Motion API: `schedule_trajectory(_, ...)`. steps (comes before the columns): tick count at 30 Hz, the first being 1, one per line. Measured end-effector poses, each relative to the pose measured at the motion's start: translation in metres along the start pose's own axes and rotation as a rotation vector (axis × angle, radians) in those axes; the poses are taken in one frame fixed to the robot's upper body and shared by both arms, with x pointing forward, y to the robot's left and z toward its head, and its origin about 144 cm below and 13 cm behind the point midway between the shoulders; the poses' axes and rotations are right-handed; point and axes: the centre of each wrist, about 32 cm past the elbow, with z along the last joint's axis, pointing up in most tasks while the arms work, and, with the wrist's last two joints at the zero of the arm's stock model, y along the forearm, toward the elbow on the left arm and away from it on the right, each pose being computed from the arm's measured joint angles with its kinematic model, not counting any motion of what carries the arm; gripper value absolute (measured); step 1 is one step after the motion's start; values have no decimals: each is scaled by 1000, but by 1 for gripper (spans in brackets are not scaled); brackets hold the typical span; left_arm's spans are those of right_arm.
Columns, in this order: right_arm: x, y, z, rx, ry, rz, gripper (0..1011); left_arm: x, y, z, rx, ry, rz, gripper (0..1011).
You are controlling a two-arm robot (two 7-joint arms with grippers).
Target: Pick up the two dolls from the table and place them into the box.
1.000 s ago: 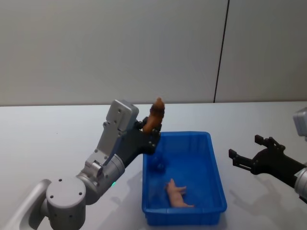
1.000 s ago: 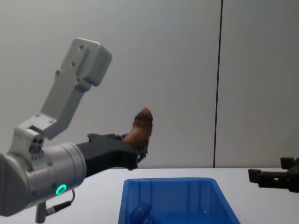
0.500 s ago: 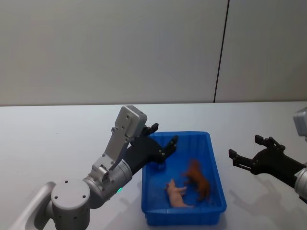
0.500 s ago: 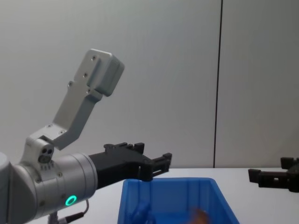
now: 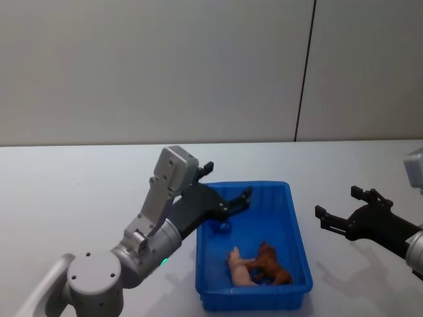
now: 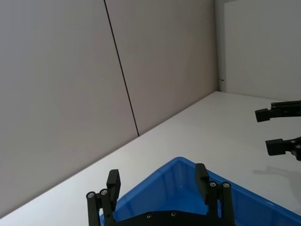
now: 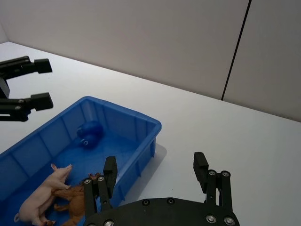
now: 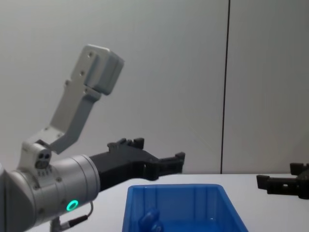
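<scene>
The left gripper (image 5: 228, 188) hangs with its black fingers (image 5: 242, 197) spread wide and holding nothing, above the far left corner of the bright blue, glossy, rectangular plastic box (image 5: 299, 247); in the chest view the same gripper (image 8: 157, 154) sits just over the box's rear rim (image 8: 174, 187). The right gripper (image 5: 337, 212) is parked over the plain white, smooth tabletop (image 5: 79, 191) to the right of the box, well apart from it, its fingers also open and empty. Counting: two dolls, both inside the one box, lying at its near end and touching each other — one pale pink-peach pig-like figure (image 5: 240, 269) and one knobbly dark brown figure (image 5: 273, 265) just to its right; the right wrist view shows the pink one (image 7: 42, 190) and the brown one (image 7: 73, 203) side by side on the box floor. A small rounded blue object (image 7: 89, 132), of the box's own colour, sits at the far end; what it is I cannot tell. By my judgement the placing step is finished, with no doll left on the table, so the next move calls only for lifting the left arm clear of the box rim without knocking it.
</scene>
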Motion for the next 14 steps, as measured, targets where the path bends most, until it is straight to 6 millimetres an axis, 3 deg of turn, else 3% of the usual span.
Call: schedule_trajectory(14,0,0,0,0,0,0,1001,7,17,11,-91,-73,118,1001)
